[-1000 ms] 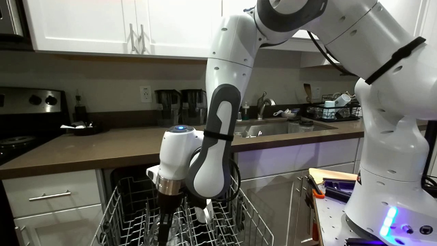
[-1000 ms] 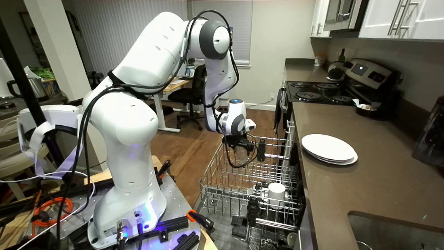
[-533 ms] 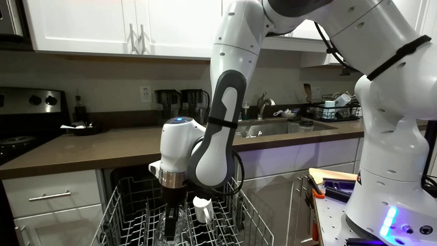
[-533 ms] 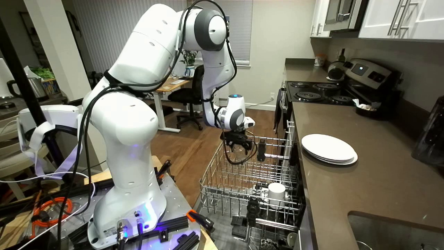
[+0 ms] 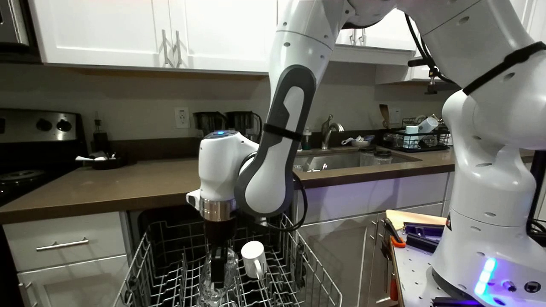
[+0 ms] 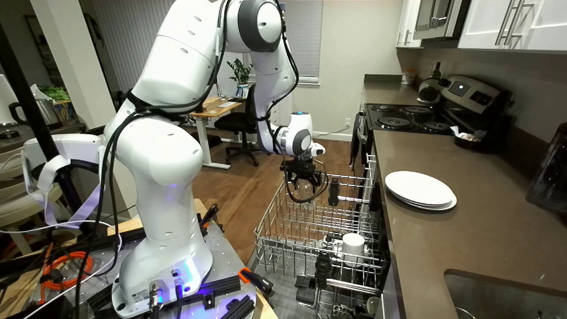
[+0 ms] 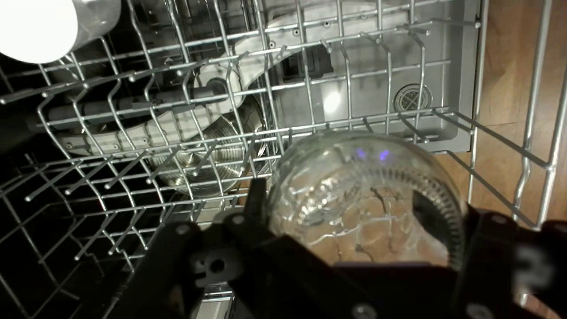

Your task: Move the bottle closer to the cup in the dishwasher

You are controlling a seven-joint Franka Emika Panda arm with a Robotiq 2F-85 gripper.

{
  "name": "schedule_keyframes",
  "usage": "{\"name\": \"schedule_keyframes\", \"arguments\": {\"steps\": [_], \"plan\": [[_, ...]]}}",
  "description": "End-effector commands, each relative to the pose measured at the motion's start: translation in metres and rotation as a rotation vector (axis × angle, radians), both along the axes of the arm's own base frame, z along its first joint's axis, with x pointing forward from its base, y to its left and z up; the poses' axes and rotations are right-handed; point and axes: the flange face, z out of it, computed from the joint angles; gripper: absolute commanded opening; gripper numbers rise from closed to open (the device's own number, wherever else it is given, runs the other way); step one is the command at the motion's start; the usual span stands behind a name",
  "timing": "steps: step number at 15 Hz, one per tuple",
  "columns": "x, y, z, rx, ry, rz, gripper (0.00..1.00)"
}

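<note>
Gripping the one clear bottle (image 7: 367, 155) from both sides, the end effector (image 5: 219, 277) hangs over the dishwasher's wire rack (image 6: 283, 242). The bottle's long axis runs nearly vertical, with its round, ridge-ringed end uppermost; whether its lower end touches the wires cannot be told. Apart from it, one white cup (image 6: 353, 245) sits in the rack. On the bench (image 6: 487, 230) are two dark pitchers (image 5: 209, 121) and one stack of white plates (image 6: 418, 188).

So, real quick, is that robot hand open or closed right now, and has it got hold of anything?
Gripper: closed, holding the clear bottle by its sides.
</note>
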Motion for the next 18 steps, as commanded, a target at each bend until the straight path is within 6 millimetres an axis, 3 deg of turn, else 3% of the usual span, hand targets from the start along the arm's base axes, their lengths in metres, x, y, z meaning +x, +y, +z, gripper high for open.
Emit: {"name": "schedule_keyframes", "arguments": {"steps": [1,7,8,17,18], "plan": [[-0.013,-0.001,0.028,-0.046,0.034,-0.007,0.61],[-0.019,-0.001,0.048,-0.087,0.033,-0.021,0.61],[-0.011,0.001,0.033,-0.061,0.052,-0.003,0.86],[-0.013,-0.001,0.037,-0.076,0.041,-0.01,0.86],[-0.013,-0.001,0.037,-0.076,0.041,-0.01,0.61]]}}
